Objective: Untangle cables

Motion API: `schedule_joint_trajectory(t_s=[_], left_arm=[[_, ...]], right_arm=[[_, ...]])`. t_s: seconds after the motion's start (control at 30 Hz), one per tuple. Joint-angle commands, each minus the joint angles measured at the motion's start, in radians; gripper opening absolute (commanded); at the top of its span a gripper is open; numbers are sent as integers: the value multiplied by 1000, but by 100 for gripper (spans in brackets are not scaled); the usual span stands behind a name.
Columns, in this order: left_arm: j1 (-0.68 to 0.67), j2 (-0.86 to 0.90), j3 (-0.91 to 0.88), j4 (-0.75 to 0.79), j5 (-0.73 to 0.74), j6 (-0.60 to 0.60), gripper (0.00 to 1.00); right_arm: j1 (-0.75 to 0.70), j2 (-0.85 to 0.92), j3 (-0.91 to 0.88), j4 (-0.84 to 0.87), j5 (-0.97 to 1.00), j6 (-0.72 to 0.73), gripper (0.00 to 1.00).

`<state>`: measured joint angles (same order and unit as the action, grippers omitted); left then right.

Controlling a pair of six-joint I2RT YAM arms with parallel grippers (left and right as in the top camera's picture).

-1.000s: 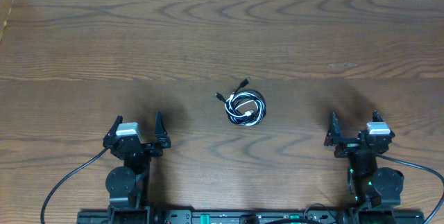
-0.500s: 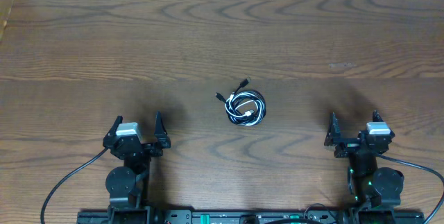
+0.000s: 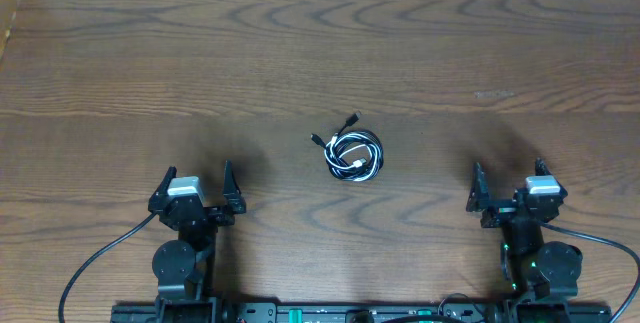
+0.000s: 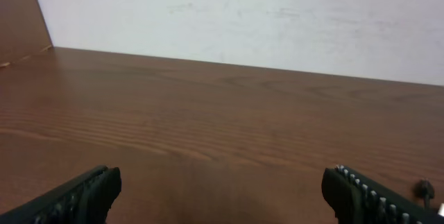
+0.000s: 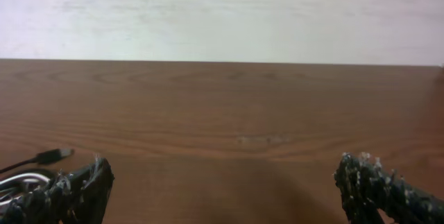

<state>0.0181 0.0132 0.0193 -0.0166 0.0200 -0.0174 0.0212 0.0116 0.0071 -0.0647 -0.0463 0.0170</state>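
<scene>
The black and white cables [image 3: 355, 154] lie coiled together in one small bundle at the middle of the wooden table, with two black plug ends [image 3: 351, 119] sticking out to the upper left. My left gripper [image 3: 196, 185] is open and empty at the near left, far from the bundle. My right gripper [image 3: 508, 181] is open and empty at the near right. In the right wrist view a black plug end [image 5: 52, 156] and white loops [image 5: 17, 182] show at the far left, beside the left finger. In the left wrist view a plug tip [image 4: 424, 188] shows at the right edge.
The wooden table [image 3: 320, 53] runs back to a white wall [image 4: 243, 16]. A raised wooden side edge [image 3: 10, 13] stands at the far left. Thick black arm cables [image 3: 95, 263] trail near both arm bases at the front.
The right gripper has shifted very slightly to the left. The cables and the left arm have not moved.
</scene>
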Motion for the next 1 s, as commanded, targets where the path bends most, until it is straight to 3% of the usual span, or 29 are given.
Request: schedule_joint_trajectory(t_s=[0.0, 0.27, 0.47, 0.73, 0.97], left_arm=[[5, 14, -4, 17, -9, 22, 98], [5, 100, 88, 30, -5, 71, 98], [5, 282, 253, -42, 64, 70, 98], [-18, 619, 594, -202, 77, 127, 98], [-76, 844, 870, -412, 73, 175, 98]], right_arm=[[6, -6, -1, 13, -83, -26, 99], [6, 8, 45, 21, -149, -11, 99], [6, 121, 172, -8, -201, -14, 99], [6, 502, 483, -97, -296, -122, 99], [6, 893, 882, -389, -361, -166, 99]])
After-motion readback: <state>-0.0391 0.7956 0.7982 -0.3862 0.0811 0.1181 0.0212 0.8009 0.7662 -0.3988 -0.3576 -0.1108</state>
